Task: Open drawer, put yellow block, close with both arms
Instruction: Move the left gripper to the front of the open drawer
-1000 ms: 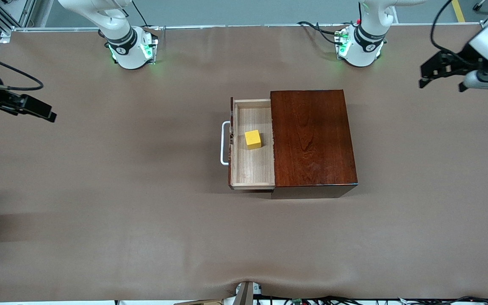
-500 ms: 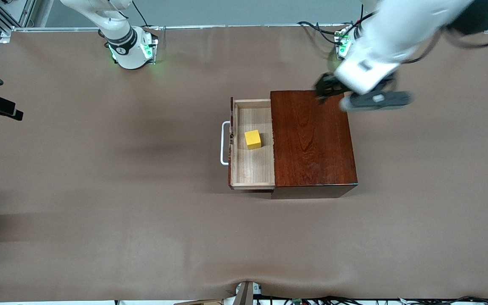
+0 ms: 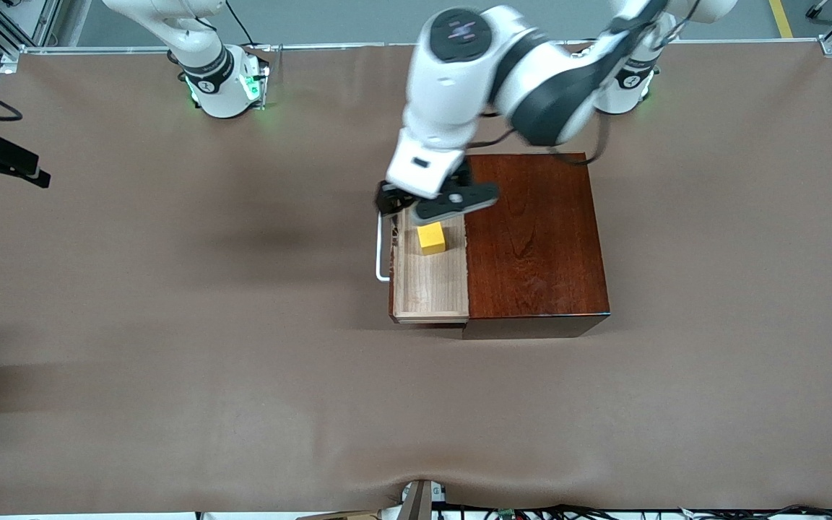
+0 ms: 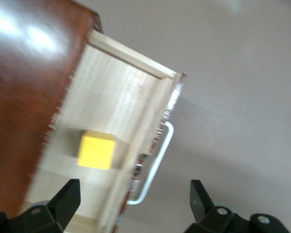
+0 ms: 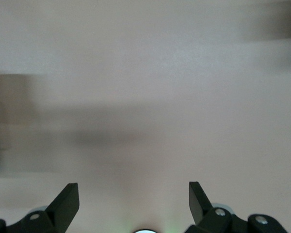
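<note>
The left hand (image 3: 396, 204) is hanging over the open drawer (image 3: 427, 278), above the end of it that lies farther from the front camera, with its fingers (image 4: 68, 199) spread wide and gripping nothing. In the left wrist view the two dark fingertips are standing well apart, with the drawer's front edge showing between them. The yellow block (image 3: 431, 237) is sitting on the pale wood floor of the drawer, just beside the hand in the front view and touching none of the drawer's walls. The white handle (image 3: 381, 253) is sticking out from the drawer's front toward the right arm's end of the table (image 3: 170, 325). The drawer is pulled out of the dark wooden box (image 3: 535, 238). The right hand (image 3: 8, 162) is waiting over that same end of the table, well apart from the box, its fingers (image 5: 65, 201) spread and empty.
</note>
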{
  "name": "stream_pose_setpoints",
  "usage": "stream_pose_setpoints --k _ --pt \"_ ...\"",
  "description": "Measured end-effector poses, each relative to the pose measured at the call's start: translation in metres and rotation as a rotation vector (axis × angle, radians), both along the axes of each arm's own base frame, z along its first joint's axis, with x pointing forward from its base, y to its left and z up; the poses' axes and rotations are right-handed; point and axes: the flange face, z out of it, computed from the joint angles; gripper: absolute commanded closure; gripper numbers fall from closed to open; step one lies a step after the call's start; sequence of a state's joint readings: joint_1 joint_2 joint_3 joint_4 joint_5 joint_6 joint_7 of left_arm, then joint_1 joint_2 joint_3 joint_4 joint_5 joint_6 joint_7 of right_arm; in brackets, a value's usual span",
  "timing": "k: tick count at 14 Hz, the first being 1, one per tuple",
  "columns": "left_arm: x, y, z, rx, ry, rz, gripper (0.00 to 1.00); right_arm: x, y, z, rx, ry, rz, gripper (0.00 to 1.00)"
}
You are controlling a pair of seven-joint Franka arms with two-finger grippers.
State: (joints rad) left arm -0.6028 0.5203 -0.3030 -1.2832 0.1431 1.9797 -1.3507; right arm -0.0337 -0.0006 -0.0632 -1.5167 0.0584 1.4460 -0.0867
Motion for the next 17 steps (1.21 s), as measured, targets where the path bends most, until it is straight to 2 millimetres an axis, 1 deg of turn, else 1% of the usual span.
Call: stream_pose_setpoints --k 2,3,5,7,9,13,15,17 --pt "-0.01 -0.033 -0.029 0.003 -0.037 0.078 0.0 -0.003 -0.003 -0.001 0.002 -0.006 0.012 0.0" --pt "-0.019 -0.049 -0.043 0.013 -0.061 0.109 0.0 -0.003 -0.005 -0.001 0.002 -0.006 0.015 0.0" --pt "-0.042 -0.082 -0.063 0.011 -0.099 0.175 0.0 -0.003 -0.006 -0.001 0.0 -0.01 0.017 0.0" --pt "-0.059 -0.106 -0.081 -0.023 -0.111 0.256 0.0 -0.003 -0.006 0.0 -0.006 -0.018 0.017 0.0" --pt "-0.065 -0.116 -0.104 -0.028 -0.124 0.326 0.0 -0.003 -0.007 0.001 -0.007 -0.021 0.016 0.0" --pt "-0.077 -0.134 -0.159 0.015 -0.168 0.42 0.0 -0.003 -0.008 0.002 -0.01 -0.022 0.014 0.0" --pt "-0.08 -0.138 -0.177 0.01 -0.168 0.461 0.0 -0.003 -0.01 0.002 -0.011 -0.021 0.012 0.0" --pt "-0.078 -0.137 -0.187 0.014 -0.168 0.483 0.0 -0.003 -0.011 0.002 -0.013 -0.021 0.01 0.0"
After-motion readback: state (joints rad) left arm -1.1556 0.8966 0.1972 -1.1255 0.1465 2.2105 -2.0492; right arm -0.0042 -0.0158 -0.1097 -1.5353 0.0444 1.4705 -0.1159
